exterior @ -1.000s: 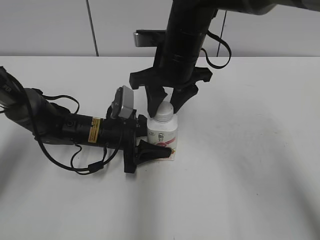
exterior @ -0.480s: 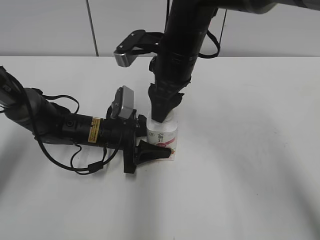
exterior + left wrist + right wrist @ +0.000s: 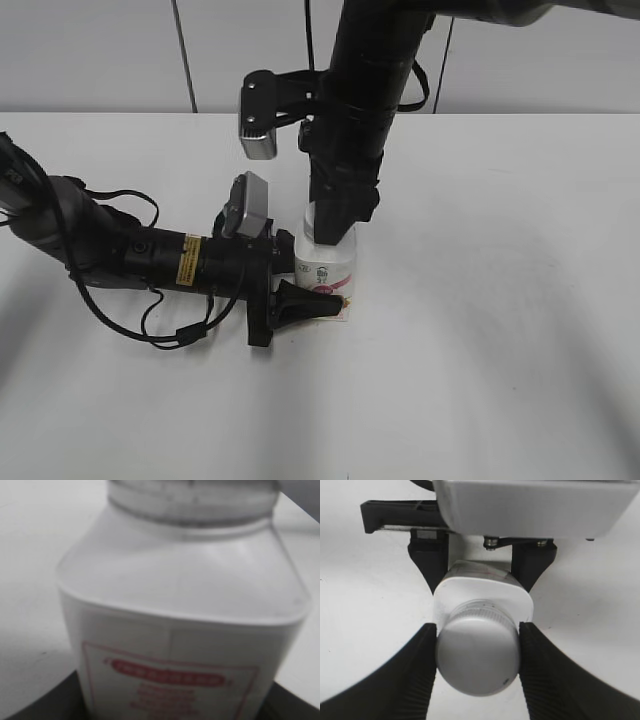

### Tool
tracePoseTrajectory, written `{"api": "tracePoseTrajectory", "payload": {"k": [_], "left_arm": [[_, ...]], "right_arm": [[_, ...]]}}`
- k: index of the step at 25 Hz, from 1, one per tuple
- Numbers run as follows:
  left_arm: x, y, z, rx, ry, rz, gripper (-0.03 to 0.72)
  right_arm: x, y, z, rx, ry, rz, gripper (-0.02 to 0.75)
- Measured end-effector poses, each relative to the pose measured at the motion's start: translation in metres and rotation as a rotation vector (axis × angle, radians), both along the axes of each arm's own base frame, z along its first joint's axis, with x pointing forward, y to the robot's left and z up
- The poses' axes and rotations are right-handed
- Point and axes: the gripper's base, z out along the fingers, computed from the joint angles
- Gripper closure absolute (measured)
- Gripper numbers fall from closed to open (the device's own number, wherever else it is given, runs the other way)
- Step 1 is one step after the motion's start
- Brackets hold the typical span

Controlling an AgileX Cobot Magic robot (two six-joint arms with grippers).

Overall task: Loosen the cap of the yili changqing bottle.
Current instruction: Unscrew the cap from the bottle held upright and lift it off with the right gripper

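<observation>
In the exterior view, the bottle [image 3: 327, 272] stands upright on the white surface [image 3: 500, 330], near the middle. The left pincer [image 3: 300, 285] lies low along the surface and clamps the body of the bottle from the side. The right pincer [image 3: 334, 222] comes down from above onto the cap, which its fingers hide here. One second ago this pincer was already closed on the cap. Now it is still closed, and its wrist has rotated: the camera block on the arm points to another direction than before. I judge that the twist of the cap is in progress, not finished.

In the left wrist view, the bottle [image 3: 185, 630] fills almost all the picture, with its red label in front. The dark fingers show only at the lower corners, so the bottle sits deep in the grip.

In the right wrist view, the cap [image 3: 477, 655] sits on the neck, and the two ribbed fingers [image 3: 422, 670] press on its left and right sides. The right pincer [image 3: 477, 652] is thus narrow and holds the cap. Whether the cap is already loose, I cannot tell.
</observation>
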Motion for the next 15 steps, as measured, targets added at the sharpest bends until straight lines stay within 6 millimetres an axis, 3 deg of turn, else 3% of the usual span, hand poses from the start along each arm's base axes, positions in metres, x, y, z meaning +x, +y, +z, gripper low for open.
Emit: {"api": "tracePoseTrajectory", "payload": {"k": [15], "left_arm": [[0.0001, 0.0, 0.0, 0.001, -0.001, -0.002, 0.281]], "right_arm": [[-0.0001, -0.001, 0.0025, -0.004, -0.015, 0.026, 0.344]]}}
